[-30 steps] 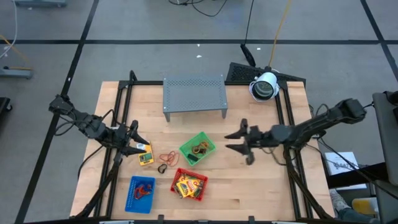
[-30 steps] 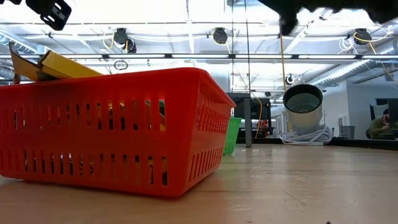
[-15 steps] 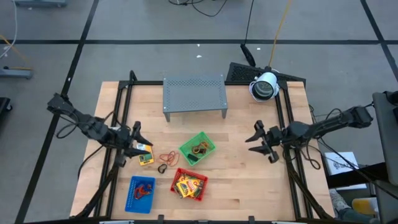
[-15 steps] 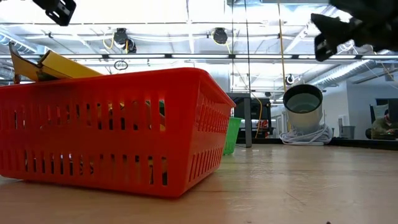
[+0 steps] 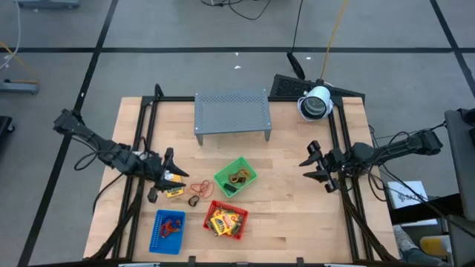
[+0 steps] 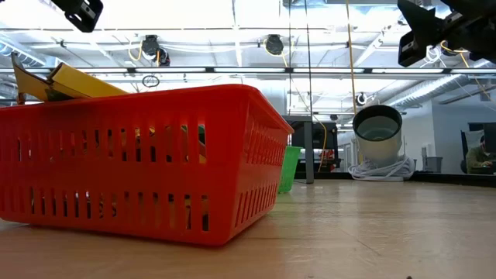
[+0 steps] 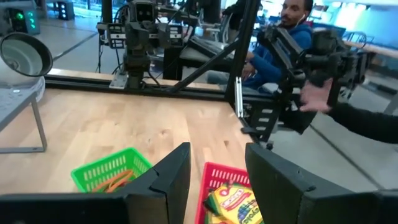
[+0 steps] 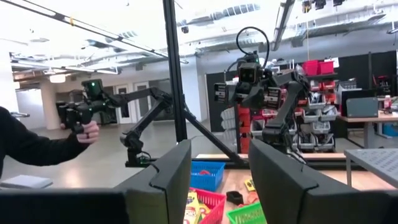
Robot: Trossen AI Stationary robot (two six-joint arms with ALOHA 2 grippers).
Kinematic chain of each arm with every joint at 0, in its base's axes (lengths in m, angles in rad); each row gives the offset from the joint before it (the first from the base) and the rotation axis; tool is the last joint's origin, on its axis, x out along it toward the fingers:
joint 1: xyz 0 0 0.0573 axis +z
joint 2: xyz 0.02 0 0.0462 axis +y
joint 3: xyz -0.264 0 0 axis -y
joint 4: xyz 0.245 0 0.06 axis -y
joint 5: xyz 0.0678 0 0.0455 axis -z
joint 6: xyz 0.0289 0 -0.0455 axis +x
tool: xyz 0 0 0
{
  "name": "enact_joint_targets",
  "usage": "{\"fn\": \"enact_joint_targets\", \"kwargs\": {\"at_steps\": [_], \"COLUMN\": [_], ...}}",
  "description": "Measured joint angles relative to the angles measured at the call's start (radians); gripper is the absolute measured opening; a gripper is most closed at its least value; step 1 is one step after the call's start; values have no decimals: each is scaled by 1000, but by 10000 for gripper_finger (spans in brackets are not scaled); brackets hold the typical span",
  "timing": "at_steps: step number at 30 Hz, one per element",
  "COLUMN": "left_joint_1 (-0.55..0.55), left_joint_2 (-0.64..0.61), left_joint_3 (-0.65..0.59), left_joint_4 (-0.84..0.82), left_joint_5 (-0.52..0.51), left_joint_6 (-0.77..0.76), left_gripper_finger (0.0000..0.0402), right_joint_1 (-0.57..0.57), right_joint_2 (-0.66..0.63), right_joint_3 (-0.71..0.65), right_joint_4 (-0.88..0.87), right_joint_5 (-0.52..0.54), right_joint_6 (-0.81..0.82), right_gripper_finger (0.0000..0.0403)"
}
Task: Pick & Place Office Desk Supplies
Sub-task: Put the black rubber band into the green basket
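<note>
High view shows the sorting scheme on the table (image 5: 297, 222): a green tray (image 5: 235, 177) near the centre holds rubber bands, a red tray (image 5: 225, 220) toward the front edge holds yellow packets, and a blue tray (image 5: 168, 225) at the front-left corner holds a red loop. This layout suggests each kind of supply has its own tray.

Three supplies remain loose on the bare wood: a yellow packet (image 5: 175, 190) near the left edge, an orange rubber band (image 5: 199, 187) just beside it, and a dark loop (image 5: 193, 200) between that band and the blue tray.

The left gripper (image 5: 159, 180) hangs over the yellow packet with its fingers parted and grasping nothing. Judged from this position, the packet is the next item to be picked, probably for the red tray.

The right gripper (image 5: 315, 165) waits near the right edge, its fingers spread and empty, well apart from all trays.

A grey rack (image 5: 231, 111) stands at the back edge with nothing visible on it.

Hidden or unclear:
- From above, the left gripper covers part of the yellow packet; contact cannot be told.
- Low view is largely blocked by the red tray wall.
- Left wrist view cuts off the packet below the fingers; a person shows beyond the table.
</note>
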State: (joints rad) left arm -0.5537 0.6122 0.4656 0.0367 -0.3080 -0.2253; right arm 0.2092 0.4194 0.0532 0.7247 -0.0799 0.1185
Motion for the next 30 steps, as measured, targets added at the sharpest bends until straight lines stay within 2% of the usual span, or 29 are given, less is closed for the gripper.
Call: {"fn": "enact_joint_targets", "kwargs": {"at_steps": [5,11,13,19,24,27,30], "left_joint_1": [0,11,23,63,100,113,112], "left_joint_2": [17,25,25,25,24,26,39], "left_joint_3": [0,0,0,0,0,65,215], "left_joint_4": [-8,-11,-12,-11,-13,-161,-406], "left_joint_5": [0,-22,-34,-34,-35,-34,-49], "left_joint_6": [50,213,212,61,-162,-326,-382], "left_gripper_finger": [161,161,161,161,161,161,161], "right_joint_1": [0,0,0,0,0,0,0], "right_joint_2": [0,0,0,0,0,0,0], "right_joint_3": [-1,-2,-2,-2,-3,-3,-3], "right_joint_4": [-3,-3,-3,-3,-3,-3,-3], "right_joint_5": [0,0,0,0,0,0,0], "right_joint_6": [0,0,0,0,0,0,0], "right_gripper_finger": [148,152,153,154,150,151,149]}}
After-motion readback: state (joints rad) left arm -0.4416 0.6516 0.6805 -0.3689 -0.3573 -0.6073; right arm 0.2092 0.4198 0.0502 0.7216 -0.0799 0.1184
